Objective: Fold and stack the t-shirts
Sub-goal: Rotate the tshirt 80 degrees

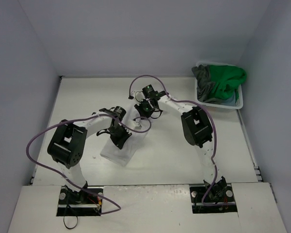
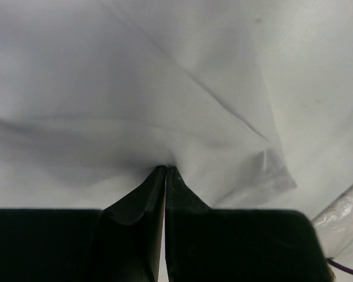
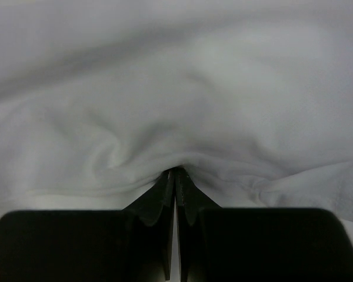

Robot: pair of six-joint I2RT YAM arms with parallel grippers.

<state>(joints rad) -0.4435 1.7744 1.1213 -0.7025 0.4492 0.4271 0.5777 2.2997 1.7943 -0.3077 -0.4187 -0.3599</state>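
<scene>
Left hand [image 2: 166, 170] and right hand [image 3: 175, 171] clenched on white t-shirt [image 1: 117, 151], long axis near-left to far-right

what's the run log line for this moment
left gripper: shut on white t-shirt | right gripper: shut on white t-shirt | other shirts: in basket

Bright even light, soft shadows, wrist cams blurry

My left arm [image 1: 67, 145] and right arm [image 1: 197, 127] bend over the white shirt [image 1: 117, 154] at the table's [image 1: 77, 97] middle with purple cables [image 1: 39, 138] looping beside them, so I find free passage along the far-left and near-centre table, while the basket [image 1: 235, 106] of heaped shirts [image 1: 225, 80] blocks the far-right corner by the wall [image 1: 271, 58].
</scene>
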